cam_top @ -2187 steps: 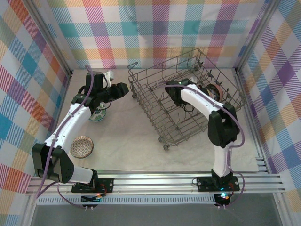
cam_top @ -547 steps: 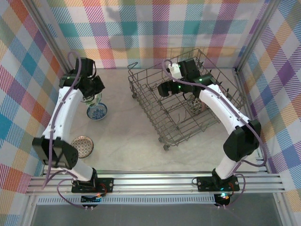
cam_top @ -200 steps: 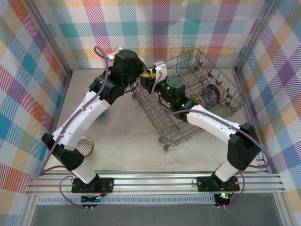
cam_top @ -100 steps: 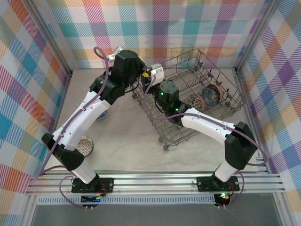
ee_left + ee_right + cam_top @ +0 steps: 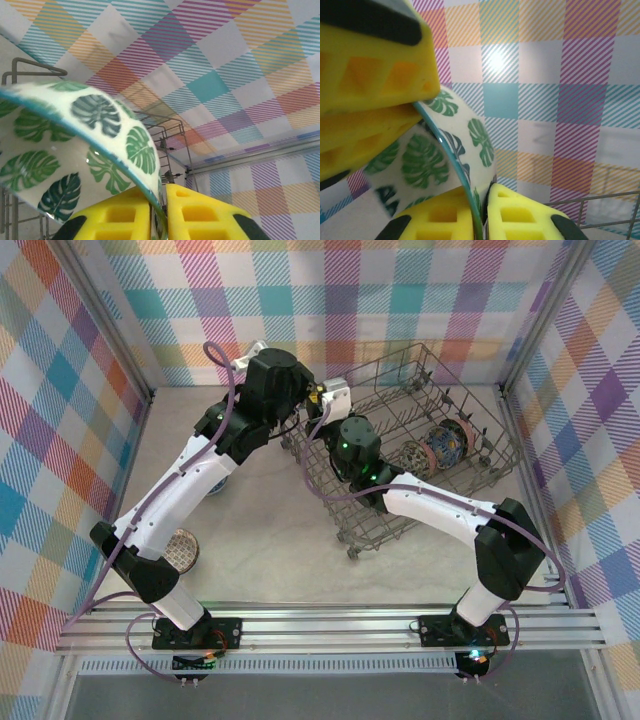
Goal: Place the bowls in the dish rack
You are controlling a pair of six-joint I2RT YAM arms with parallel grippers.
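A green-leaf bowl [image 5: 75,145] hangs in the air at the far left corner of the dish rack [image 5: 380,362], held from two sides. My left gripper [image 5: 159,192] is shut on one part of its teal rim. My right gripper [image 5: 482,192] is shut on another part of the same bowl [image 5: 425,160], with the left gripper's yellow fingers [image 5: 370,75] just above it. In the top view both grippers [image 5: 318,398] meet there, and the bowl itself is mostly hidden. A blue and red-orange bowl [image 5: 447,440] and a grey bowl [image 5: 412,453] stand on edge in the rack.
A blue-white bowl [image 5: 216,486] lies on the table, half hidden under my left arm. A tan-brown bowl [image 5: 180,550] sits near the left front. Checked walls close in on the left, back and right. The rack fills the back right of the table.
My right gripper has closed onto the rim of the green-leaf bowl that my left gripper holds. The right wrist has moved well left and up; the left arm has moved right and up.
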